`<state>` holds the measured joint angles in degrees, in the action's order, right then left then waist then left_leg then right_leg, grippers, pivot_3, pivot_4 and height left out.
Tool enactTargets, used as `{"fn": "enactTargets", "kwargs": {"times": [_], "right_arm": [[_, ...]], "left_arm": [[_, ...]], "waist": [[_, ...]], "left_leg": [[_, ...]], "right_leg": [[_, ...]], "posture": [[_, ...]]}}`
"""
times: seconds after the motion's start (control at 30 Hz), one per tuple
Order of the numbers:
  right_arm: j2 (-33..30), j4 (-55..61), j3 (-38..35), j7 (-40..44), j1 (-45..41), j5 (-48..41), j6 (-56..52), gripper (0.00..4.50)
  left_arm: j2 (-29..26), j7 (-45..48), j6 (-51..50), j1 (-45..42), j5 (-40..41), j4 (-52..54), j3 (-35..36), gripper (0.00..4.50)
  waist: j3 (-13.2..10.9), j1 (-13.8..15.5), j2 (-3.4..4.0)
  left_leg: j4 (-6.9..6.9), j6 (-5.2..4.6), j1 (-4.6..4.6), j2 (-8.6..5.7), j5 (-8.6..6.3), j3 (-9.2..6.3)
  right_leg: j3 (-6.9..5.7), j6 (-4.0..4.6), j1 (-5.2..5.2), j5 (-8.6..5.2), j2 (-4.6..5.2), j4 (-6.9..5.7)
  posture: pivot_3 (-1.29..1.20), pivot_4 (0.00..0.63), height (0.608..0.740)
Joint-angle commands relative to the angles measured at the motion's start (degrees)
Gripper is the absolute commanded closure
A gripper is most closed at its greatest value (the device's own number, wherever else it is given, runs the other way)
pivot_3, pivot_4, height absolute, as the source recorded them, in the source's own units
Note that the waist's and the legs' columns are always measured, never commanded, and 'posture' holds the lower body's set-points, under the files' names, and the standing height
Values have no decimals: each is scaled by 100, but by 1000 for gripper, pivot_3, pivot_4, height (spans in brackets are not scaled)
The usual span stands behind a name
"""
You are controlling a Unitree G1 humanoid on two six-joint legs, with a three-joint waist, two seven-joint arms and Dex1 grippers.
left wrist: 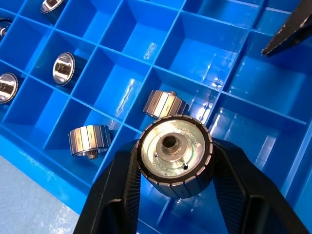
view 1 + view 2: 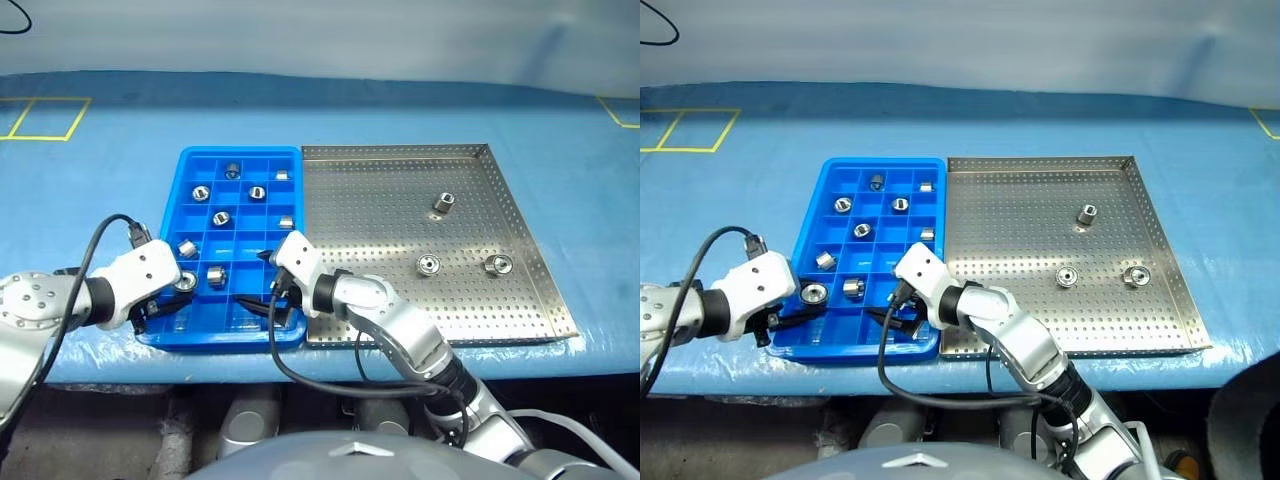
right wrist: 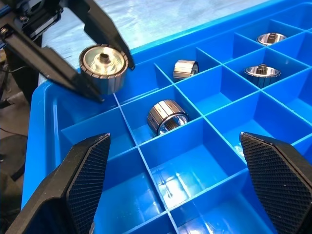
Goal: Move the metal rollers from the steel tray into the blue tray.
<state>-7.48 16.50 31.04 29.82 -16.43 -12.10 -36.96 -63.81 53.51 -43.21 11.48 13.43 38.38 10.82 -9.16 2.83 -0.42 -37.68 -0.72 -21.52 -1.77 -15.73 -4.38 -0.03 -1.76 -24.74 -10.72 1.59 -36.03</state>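
Observation:
The blue tray (image 2: 240, 153) lies left of the steel tray (image 2: 380, 200), and the two touch. Several metal rollers (image 2: 221, 217) sit in the blue tray's compartments. Three more rollers (image 2: 429, 265) stand on the steel tray's right half. My left gripper (image 2: 185, 281) hangs over the blue tray's near left corner, shut on a roller (image 1: 175, 155) held just above a compartment. My right gripper (image 2: 266, 288) stands open and empty over the blue tray's near right compartments, its fingers (image 3: 87, 165) spread wide and pointing towards the left gripper.
Both trays rest on a table with a blue cover (image 2: 100, 180), close to its front edge. Yellow tape marks (image 2: 45, 118) lie at the far left and far right corners. Black cables (image 2: 95, 240) loop from each wrist.

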Motion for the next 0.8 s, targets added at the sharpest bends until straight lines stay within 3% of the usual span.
{"fn": "enactTargets", "kwargs": {"times": [0.03,0.1,0.17,0.43,0.67,0.8], "right_arm": [[55,319,-102,-78,34,-28,-16,0],[49,389,-153,-135,65,-35,-31,0],[37,549,-271,-228,111,-61,-77,0],[-297,1529,-1365,-710,350,-141,-513,0],[-823,2323,-2635,-1358,661,-2,-1369,0],[-1089,2269,-3175,-1928,549,343,-2055,0]], "left_arm": [[-140,7,59,51,-143,55,-167,1336],[-2,-91,103,-89,-113,32,-190,626],[525,-357,-32,-569,219,16,-76,26],[2850,-2009,-227,-2508,509,-519,-378,26],[4515,-2923,608,-2918,249,-1203,-1182,26],[5022,-3001,1330,-2735,-13,-1598,-1763,26]], "waist": [[0,-14,0],[0,-16,0],[-2,5,3],[9,19,-15],[10,-97,-14],[11,-199,-13]], "left_leg": [[0,0,0,0,0,0],[0,0,0,0,0,0],[-1,0,0,0,0,-1],[-37,27,-2,-7,18,-9],[-38,25,-3,-7,17,0],[-41,14,-5,-8,12,16]], "right_leg": [[1,0,0,0,0,0],[0,1,0,0,0,0],[-1,0,2,0,1,1],[-5,9,19,44,3,0],[7,12,15,48,5,0],[20,12,14,49,11,2]], "posture": [[192,150,740],[192,150,740],[192,150,740],[124,150,740],[19,150,740],[-26,150,740]]}}
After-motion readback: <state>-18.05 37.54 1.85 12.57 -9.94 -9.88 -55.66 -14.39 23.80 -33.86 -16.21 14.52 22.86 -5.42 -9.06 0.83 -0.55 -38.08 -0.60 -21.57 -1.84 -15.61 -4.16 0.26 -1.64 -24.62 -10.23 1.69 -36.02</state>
